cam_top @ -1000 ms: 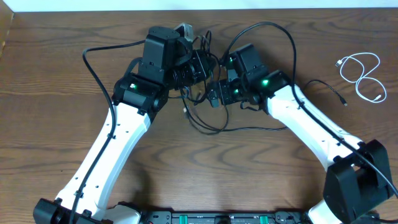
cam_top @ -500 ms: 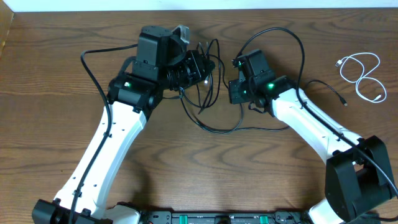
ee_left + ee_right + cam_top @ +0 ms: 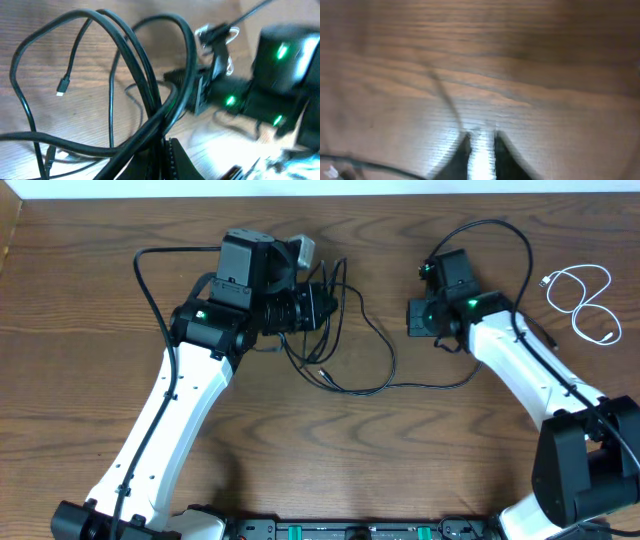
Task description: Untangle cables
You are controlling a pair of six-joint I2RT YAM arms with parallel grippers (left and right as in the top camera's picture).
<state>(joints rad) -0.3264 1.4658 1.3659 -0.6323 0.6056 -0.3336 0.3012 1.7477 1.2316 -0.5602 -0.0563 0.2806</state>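
Observation:
Two black cables lie tangled at the table's centre, one strand trailing right toward the right arm. My left gripper is shut on the bundle. In the left wrist view black loops arch up from the closed gripper, and a small plug end hangs free. My right gripper hovers right of the tangle. Its blurred wrist view shows the gripper with a narrow gap, bare wood between the jaws and a thin strand ending by the left fingertip. The white cable lies looped alone at the far right.
Thicker black cords run from both arms, one arching over the left arm and one over the right arm. The wooden table's far edge is close behind the tangle.
My right gripper has closed from wide to a narrow gap and moved right, away from the tangle. The black cables have spread out to the right. My left gripper has kept its hold.

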